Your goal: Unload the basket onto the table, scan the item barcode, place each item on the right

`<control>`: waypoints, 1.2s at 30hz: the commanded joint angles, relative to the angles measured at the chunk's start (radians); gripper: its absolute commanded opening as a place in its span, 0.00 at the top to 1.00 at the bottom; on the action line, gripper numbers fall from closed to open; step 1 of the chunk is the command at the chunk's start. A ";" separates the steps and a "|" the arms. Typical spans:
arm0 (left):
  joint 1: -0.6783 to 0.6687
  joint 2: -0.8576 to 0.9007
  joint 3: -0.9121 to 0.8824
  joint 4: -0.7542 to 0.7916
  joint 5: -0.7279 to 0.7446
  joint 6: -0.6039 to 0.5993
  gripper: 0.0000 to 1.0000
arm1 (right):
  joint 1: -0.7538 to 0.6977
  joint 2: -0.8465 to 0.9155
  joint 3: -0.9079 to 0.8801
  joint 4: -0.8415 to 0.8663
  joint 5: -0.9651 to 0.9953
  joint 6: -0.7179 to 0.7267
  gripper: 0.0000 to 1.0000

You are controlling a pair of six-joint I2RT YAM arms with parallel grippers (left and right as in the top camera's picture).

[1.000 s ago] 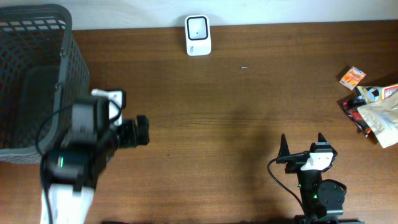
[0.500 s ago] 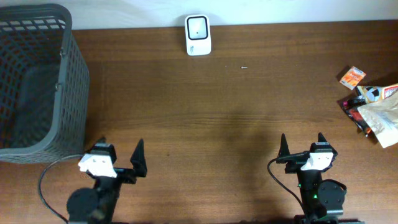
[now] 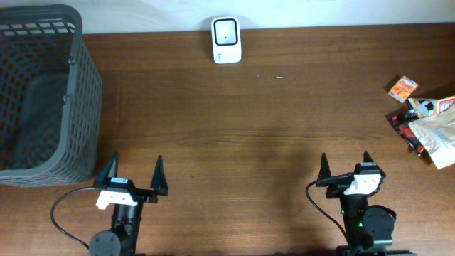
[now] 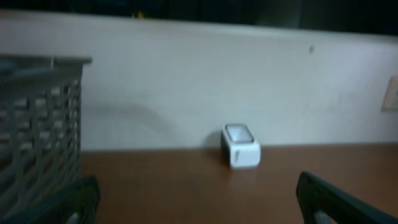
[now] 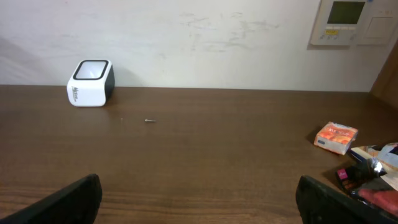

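- Items (image 3: 426, 124): heaped at the right edge of the table, to the far right of the right gripper (image 3: 345, 156), well apart from it and touched by nothing.
- Right gripper: jaws spread wide and empty, with dark fingers (image 5: 62, 202) at the two lower corners of its wrist view and only bare wood between them.
- Left gripper (image 3: 136, 160): also spread wide and empty, at the near left, near the closest corner of the basket (image 3: 43, 92). Fingers (image 4: 336, 199) dark and blurred in its wrist view.
- Two grippers in all, both at the near edge and pointing toward the far side.
- One orange box (image 3: 402, 87), lying slightly apart on the far side of the heap.
- In the heap, one tan pouch (image 3: 439, 139) over several dark and red packets; exact number impossible to tell.
- One white scanner (image 3: 226, 40) with a dark face, upright at the far edge, about midway across.
- One grey mesh basket, at the far left.
- One tiny speck (image 3: 279, 77) on the wood, right of the scanner.
- Table (image 3: 249, 128): dark brown wood grain.
- Pale wall (image 5: 217, 43) behind, with one wall panel (image 5: 345, 18) carrying a small display at the upper right.
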 commanded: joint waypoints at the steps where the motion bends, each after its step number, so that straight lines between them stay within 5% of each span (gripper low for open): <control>1: 0.009 -0.009 -0.009 -0.117 0.018 0.031 0.01 | -0.006 -0.007 -0.008 -0.004 0.002 -0.003 0.02; 3: 0.009 -0.009 -0.009 -0.252 0.010 0.039 0.01 | -0.006 -0.007 -0.008 -0.004 0.002 -0.003 0.02; 8: 0.000 -0.009 -0.009 -0.245 0.010 0.178 0.01 | -0.006 -0.007 -0.008 -0.004 0.002 -0.003 0.02; 12: 0.000 -0.009 -0.009 -0.246 0.008 0.177 0.01 | -0.006 -0.007 -0.008 -0.004 0.002 -0.003 0.02; 15: 0.000 -0.009 -0.009 -0.256 -0.069 -0.056 0.01 | -0.006 -0.007 -0.008 -0.004 0.002 -0.004 0.02; 19: 0.000 -0.009 -0.009 -0.260 -0.110 0.048 0.01 | -0.006 -0.007 -0.008 -0.004 0.002 -0.003 0.02; 36: 0.000 -0.009 -0.009 -0.257 -0.124 0.098 0.01 | -0.006 -0.007 -0.008 -0.004 0.002 -0.003 0.01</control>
